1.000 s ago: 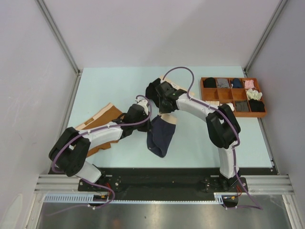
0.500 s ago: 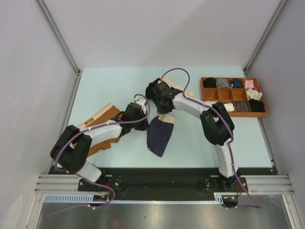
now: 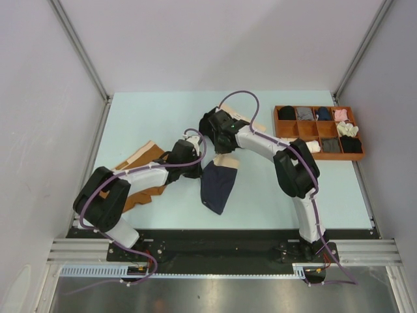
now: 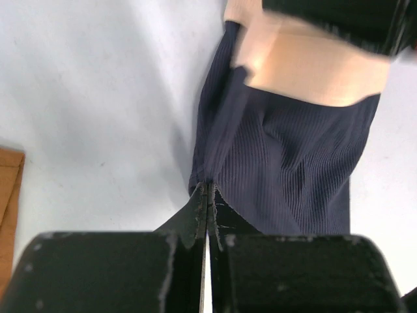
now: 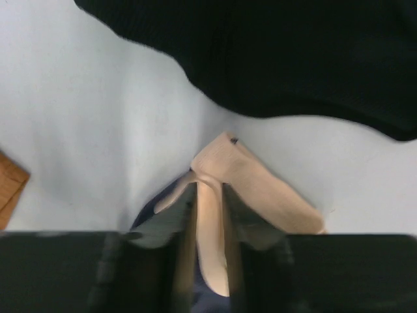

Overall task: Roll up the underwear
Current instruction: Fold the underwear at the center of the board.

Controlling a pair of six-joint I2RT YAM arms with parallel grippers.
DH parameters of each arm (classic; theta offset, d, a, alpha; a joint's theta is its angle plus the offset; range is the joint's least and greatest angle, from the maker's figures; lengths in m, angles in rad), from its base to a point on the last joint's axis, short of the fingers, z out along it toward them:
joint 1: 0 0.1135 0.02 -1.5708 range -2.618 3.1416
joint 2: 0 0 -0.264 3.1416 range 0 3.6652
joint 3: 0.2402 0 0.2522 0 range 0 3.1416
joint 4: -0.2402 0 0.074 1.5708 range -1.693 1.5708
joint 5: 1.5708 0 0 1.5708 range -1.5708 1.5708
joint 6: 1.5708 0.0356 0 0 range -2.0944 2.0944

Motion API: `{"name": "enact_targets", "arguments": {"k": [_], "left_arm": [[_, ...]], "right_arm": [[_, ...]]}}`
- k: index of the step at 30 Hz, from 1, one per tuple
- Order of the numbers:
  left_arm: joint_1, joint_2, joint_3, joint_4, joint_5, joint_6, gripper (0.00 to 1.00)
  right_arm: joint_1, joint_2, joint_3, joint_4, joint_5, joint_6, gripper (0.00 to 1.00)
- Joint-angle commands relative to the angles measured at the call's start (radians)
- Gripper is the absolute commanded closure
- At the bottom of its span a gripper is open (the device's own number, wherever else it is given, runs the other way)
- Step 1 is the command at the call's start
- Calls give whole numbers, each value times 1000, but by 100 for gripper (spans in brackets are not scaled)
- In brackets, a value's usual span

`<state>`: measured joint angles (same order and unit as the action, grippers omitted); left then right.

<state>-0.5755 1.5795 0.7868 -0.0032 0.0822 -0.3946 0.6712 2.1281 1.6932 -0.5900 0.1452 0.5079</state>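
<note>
The navy brief (image 3: 217,187) rests on the counter (image 3: 273,195), its narrow end nearest the bases and its long axis running away to the beige waistband (image 3: 227,160). The left gripper (image 4: 208,195) has its jaws clamped on the brief's side edge. The right gripper (image 5: 208,195) has its jaws opening at the waistband. Both arms have drawn slightly leftward, shifting the brief; it is probably still being laid out, with rolling not begun.

Bench (image 3: 150,117) lies open across the upper left; the compartment tray (image 3: 305,129) blocks the upper right, rust-brown briefs (image 3: 148,156) the left.

Both your arms reach inward, wrists nearly meeting. Left gripper (image 4: 207,195) is pinched tight; right gripper (image 5: 208,195) is opening, jaws narrowly apart.
</note>
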Motion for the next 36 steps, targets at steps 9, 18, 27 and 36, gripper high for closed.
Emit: {"name": "enact_targets", "arguments": {"k": [9,18,27,36], "left_arm": [[11,31,34,-20,-39,45,100],[11,34,46,-9,-47,69,100],[9,39,58,-20,-42,82,100],[11,43,61,-23,-45,85,99]], "right_arm": [[-61,-239,-77,43,-7,-75,50],[-119,-301,-340,313,-411,-239,46],[-179,-303,-423,516,-639,-365,43],[-200,-240,-429,561,-803,-479,43]]}}
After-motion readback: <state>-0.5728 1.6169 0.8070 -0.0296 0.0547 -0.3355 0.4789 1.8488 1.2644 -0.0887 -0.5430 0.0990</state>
